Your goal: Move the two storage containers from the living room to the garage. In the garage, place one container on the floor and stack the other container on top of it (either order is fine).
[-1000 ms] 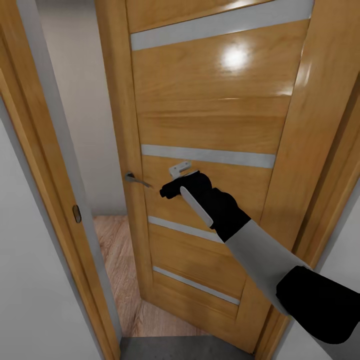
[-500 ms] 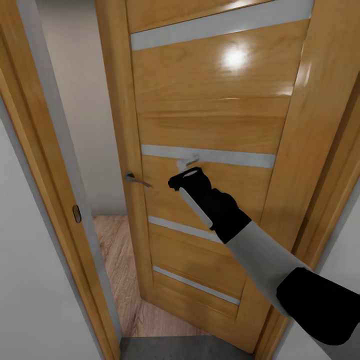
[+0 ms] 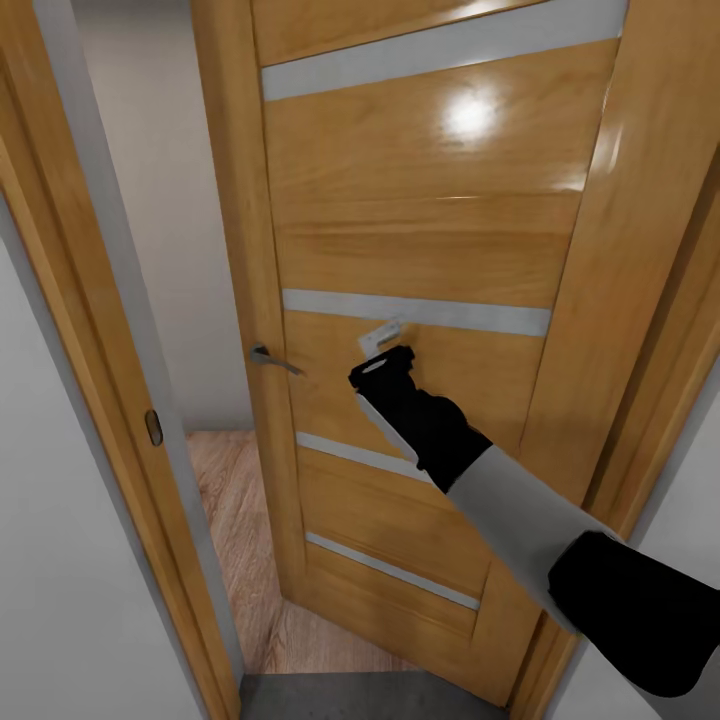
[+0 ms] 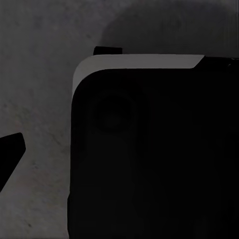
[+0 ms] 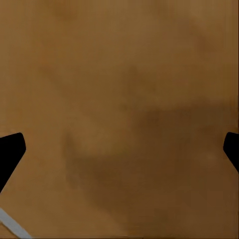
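My right end effector (image 3: 383, 340) is spread open, pressed against the wooden door (image 3: 420, 240), with its handle (image 3: 268, 357) just beside it; my left end effector's state I cannot tell.

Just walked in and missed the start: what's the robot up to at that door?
The right end effector is stretched out against the face of the wooden door, a little to the side of the door handle and not on it. The door stands ajar, with wood plank flooring visible through the gap. In the right wrist view the fingertips sit wide apart, close to the door panel.
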Robot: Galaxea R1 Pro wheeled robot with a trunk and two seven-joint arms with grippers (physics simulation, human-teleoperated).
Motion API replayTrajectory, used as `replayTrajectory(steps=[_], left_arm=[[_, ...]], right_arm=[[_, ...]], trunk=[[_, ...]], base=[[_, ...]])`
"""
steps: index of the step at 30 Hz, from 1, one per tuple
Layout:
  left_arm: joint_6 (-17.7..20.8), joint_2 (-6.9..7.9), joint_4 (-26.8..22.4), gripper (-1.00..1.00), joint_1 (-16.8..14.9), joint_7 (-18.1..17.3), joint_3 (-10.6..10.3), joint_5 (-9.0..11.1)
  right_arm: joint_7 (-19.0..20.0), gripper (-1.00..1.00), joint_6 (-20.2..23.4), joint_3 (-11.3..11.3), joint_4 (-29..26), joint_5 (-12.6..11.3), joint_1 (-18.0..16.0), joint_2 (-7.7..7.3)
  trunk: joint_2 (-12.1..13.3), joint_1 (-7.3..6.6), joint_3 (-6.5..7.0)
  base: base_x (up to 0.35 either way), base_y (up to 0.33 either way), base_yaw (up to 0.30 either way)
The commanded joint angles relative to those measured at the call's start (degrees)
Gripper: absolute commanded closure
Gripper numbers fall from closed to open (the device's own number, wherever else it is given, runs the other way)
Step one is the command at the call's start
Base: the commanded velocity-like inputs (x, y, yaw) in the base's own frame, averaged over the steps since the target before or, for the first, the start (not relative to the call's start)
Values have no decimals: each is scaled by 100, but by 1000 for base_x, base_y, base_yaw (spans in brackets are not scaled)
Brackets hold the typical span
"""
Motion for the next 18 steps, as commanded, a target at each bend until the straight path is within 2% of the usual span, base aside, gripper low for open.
replayTrajectory(steps=[1, 3, 7, 18], left_arm=[[-13, -15, -5, -100, -1, -5, 5, 33], [-13, -46, -29, -100, -1, -11, 7, 32], [-18, -107, -46, -100, -1, -14, 0, 27], [-21, -119, -48, -100, -1, -14, -1, 24]], right_arm=[[-55, -100, -100, 81, 193, -37, -11, 0], [-27, -100, -359, 161, 548, -25, -16, 0], [15, -100, -523, 195, 798, -22, -25, 0], [267, -100, -543, 200, 773, -6, -30, 0]], trunk=[[-3, 0, -6], [-3, 0, -6], [-3, 0, -6], [-3, 0, -6]], base=[[0, 0, 0], [0, 0, 0], [0, 0, 0], [0, 0, 0]])
